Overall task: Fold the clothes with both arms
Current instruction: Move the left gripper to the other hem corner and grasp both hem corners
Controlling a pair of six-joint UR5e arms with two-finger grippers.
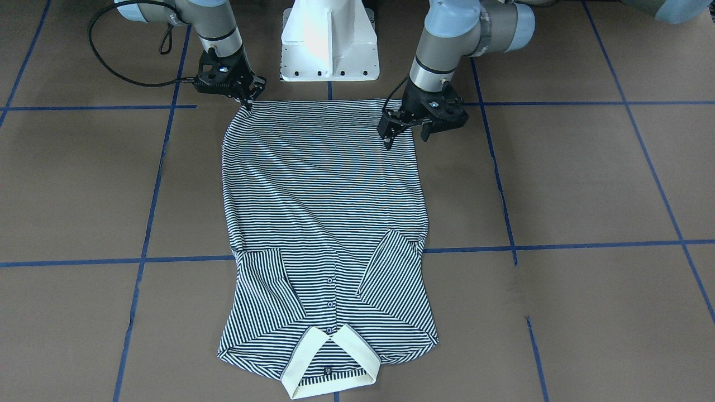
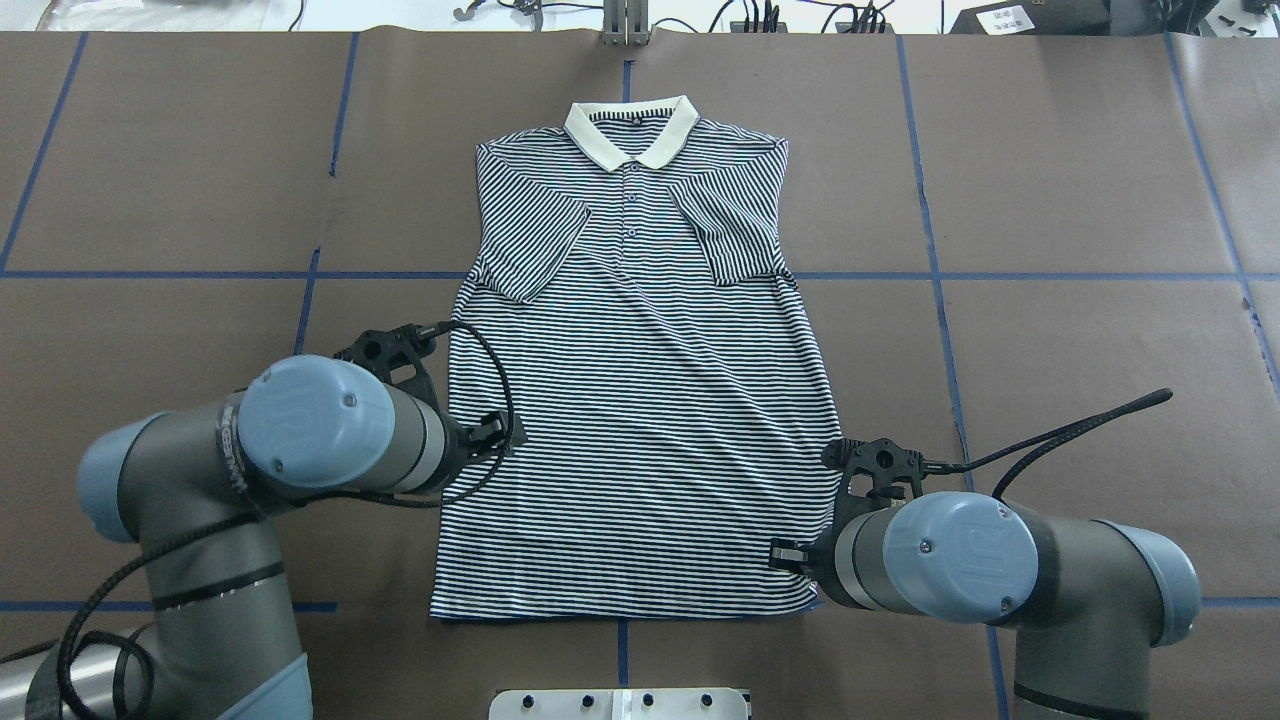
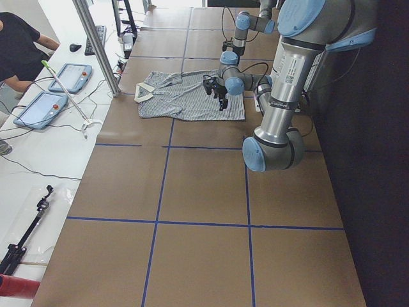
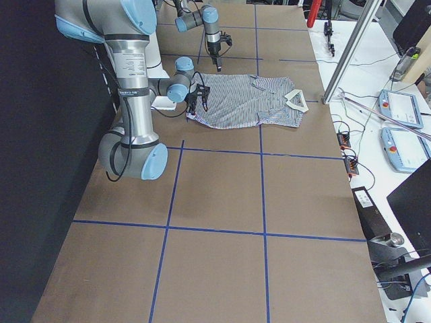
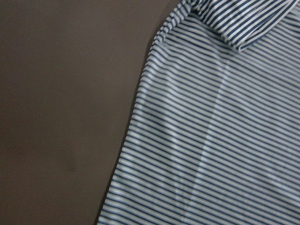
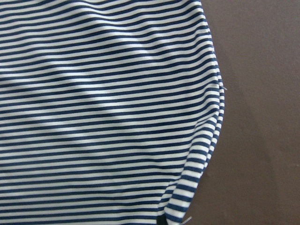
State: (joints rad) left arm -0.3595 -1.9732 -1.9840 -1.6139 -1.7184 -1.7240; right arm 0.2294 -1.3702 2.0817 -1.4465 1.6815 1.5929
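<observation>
Looking at a polo shirt spread flat and front-up on the brown table — collar at the end far from the robot, hem just before the white base, both sleeves turned in over the chest. Thin knit cloth, judged light and very soft: no stiffness to count on, likely to sag and wrinkle between two holding points, and to drag a little on the table cover rather than slide freely. Not fragile, but easy to stretch crooked if pulled unevenly.

Left gripper: fingers apart, nothing between them, hanging over the shirt's side edge a little up from the hem. Right gripper: tips down at the opposite hem corner, closed on the cloth.

Best taken at the two hem corners, pinching both layers together — front and back — so as not to lift only the top one. Then to be raised level and at the same pace, keeping the hem taut between the arms.
</observation>
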